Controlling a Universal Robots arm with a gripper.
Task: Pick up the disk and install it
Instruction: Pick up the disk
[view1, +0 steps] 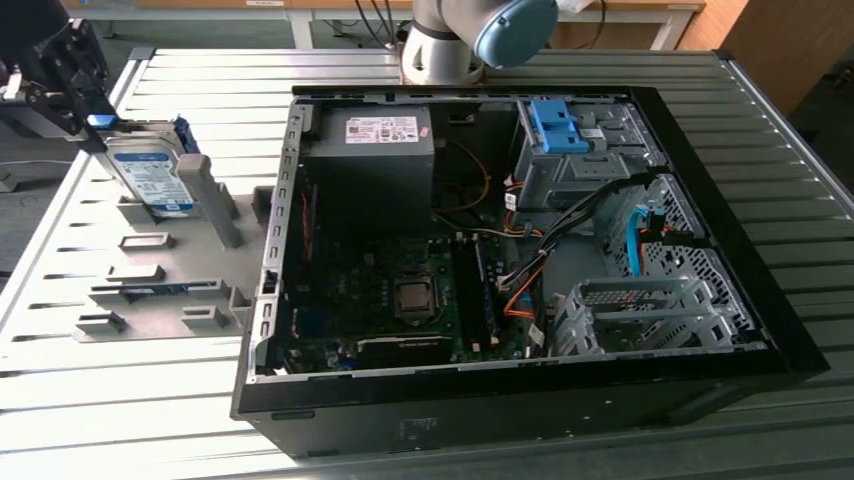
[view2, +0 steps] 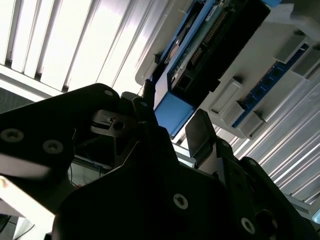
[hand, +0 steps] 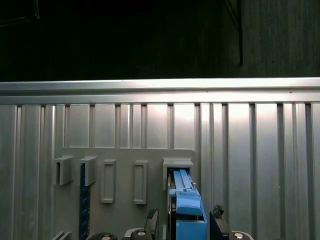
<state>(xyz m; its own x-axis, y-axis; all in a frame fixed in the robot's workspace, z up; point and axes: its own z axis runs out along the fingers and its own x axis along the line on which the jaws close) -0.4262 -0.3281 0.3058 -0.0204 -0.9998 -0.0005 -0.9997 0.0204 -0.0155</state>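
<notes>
My claw hangs at the exterior view's upper left, over the grey rack that lies on the slatted metal table. The disk stands on edge in a slot of that rack, label facing the exterior camera, beside the open computer case, which fills the middle and right of that frame. My arm rises behind the case at the top centre.

In the first wrist view my two fingers sit one on each side of the disk's blue carrier, with the disk's edge running between them. The second wrist view shows the same straddle: one finger on either side of the blue end of the carrier. The claw is spread apart, not clamped; a gap shows beside at least one finger, though I cannot say for sure whether the other pad brushes the plastic.

Inside the case, a blue-fronted drive cage sits at the upper right, well apart from the disk. A blue strip lies in another slot of the rack.
</notes>
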